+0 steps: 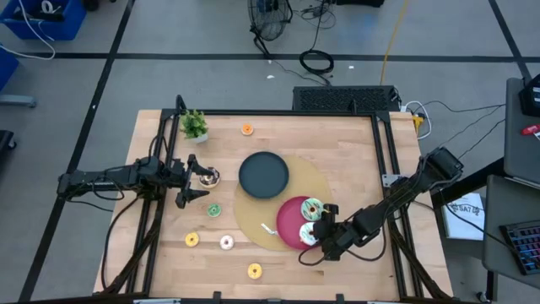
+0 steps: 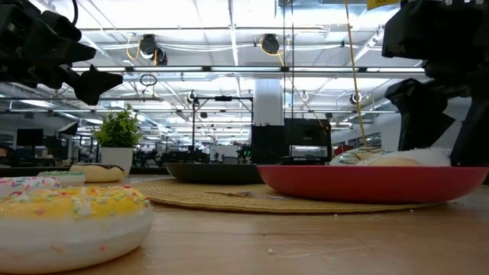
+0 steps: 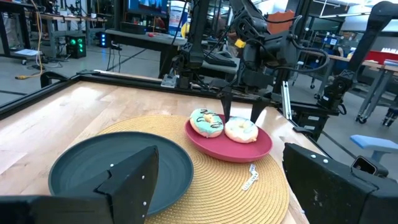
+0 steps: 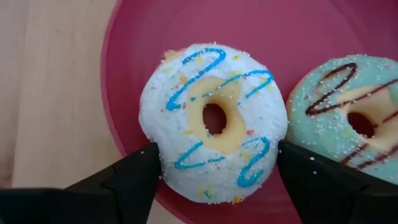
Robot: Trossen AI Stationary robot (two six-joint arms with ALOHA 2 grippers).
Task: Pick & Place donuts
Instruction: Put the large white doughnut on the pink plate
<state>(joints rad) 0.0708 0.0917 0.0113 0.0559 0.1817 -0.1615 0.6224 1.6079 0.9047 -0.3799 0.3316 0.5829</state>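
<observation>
Two larger donuts lie flat on the red plate [image 1: 291, 221]: a white one with blue squiggles [image 4: 214, 121] and a mint-green one [image 4: 348, 118] beside it. My right gripper [image 4: 217, 171] is open and points down over the plate; its fingers stand on either side of the white donut [image 3: 241, 129]. My left gripper [image 1: 192, 180] is open and held above the table's left side, just short of the chocolate donut [image 1: 208, 177] lying on the wood. Small donuts lie on the table: orange [image 1: 246, 129], green [image 1: 213, 210], yellow [image 1: 191, 240], pale pink [image 1: 226, 242] and another yellow [image 1: 254, 271]. My right gripper's fingers [image 4: 134, 177] come from above at opposite edges of the white donut's rim [image 4: 155, 134]. The donut lies flat on the red plate. Whether the fingertips touch it, I cannot tell.
A black plate [image 1: 264, 174] sits on a round woven mat [image 1: 316, 181] that also bears the red plate. A small white tag [image 1: 268, 228] lies on the mat. A potted plant [image 1: 194, 125] stands at the far left corner. Bare wood lies along the table's right side.
</observation>
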